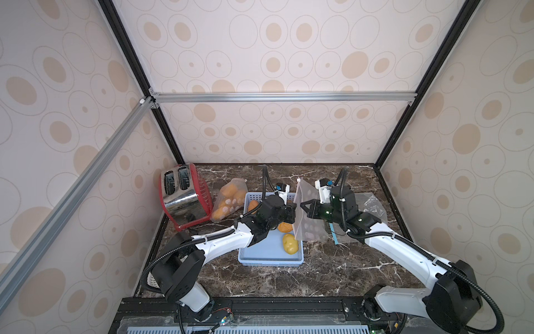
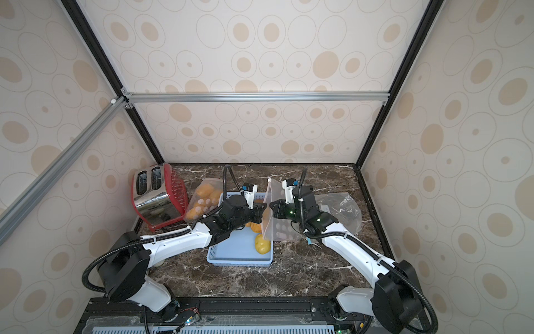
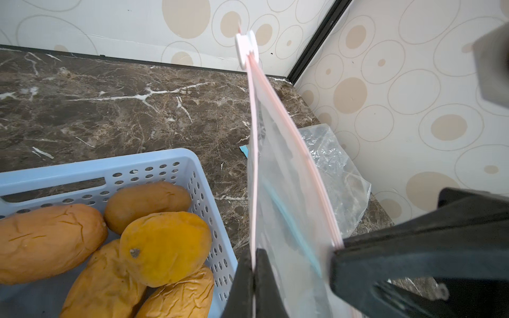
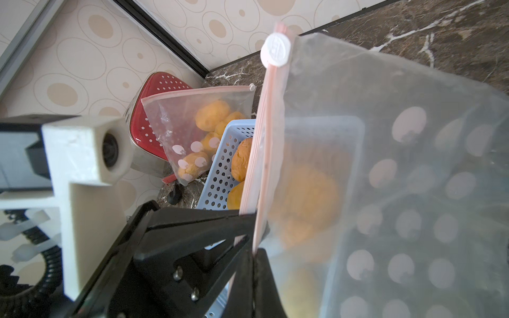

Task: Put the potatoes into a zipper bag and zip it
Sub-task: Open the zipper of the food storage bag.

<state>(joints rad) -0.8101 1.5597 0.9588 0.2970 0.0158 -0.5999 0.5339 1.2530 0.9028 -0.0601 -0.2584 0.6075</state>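
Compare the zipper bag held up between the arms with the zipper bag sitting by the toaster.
The held zipper bag is empty; the filled zipper bag holds several potatoes. The held one hangs in air, pinched by the left tool and right tool; the filled one sits beside the red toaster. The held one's mouth gapes slightly; the filled one's looks zipped. Both are translucent with white dots, pink zip strips and white sliders.
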